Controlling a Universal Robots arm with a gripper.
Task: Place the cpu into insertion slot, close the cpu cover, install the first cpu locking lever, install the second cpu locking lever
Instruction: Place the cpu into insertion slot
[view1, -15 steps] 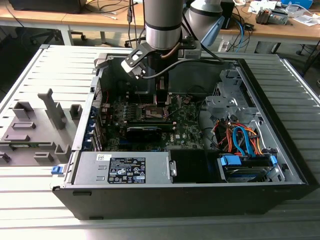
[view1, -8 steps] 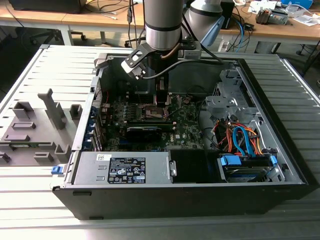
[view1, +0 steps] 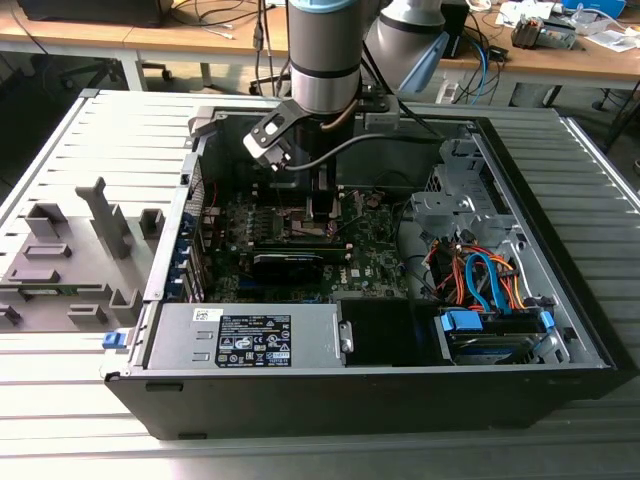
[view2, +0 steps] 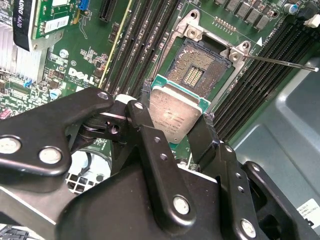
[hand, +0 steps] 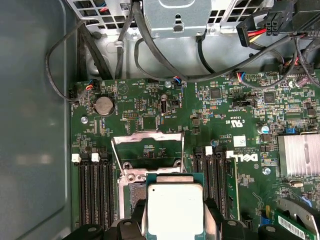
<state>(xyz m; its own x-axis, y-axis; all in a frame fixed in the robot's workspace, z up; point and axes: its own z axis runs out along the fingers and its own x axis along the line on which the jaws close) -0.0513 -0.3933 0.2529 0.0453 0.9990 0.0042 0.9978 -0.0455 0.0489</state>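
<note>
- The jaws are closed on the cpu (view2: 175, 112), pinching it by two opposite edges. The silvery-grey lid faces up and the underside is left free to meet the socket (an edge grip also keeps the fingers (view2: 209, 132) off the contact face).
- In the second wrist view the cpu hangs just short of the insertion slot (view2: 196, 72) and overlaps its near rim. The slot's bed of contacts lies bare, so I judge the chip not yet seated. Whether it touches the rim I cannot tell.
- In the first wrist view the cpu cover (hand: 150, 136) stands swung up behind the slot, with green board showing through its square window. It is open so that nothing bars the way down.
- A thin locking lever (view2: 280, 61) juts sideways from the slot's corner, apparently released for the same reason.
- Long black memory slots (view2: 142, 45) flank the socket on both sides, leaving the jaws a narrow lane to work in.
- The arm (view1: 322, 60) comes straight down into the open computer case (view1: 400, 395). The case lies on its side on the slatted tabletop (view1: 60, 440), so the board faces upward for a vertical approach.
</note>
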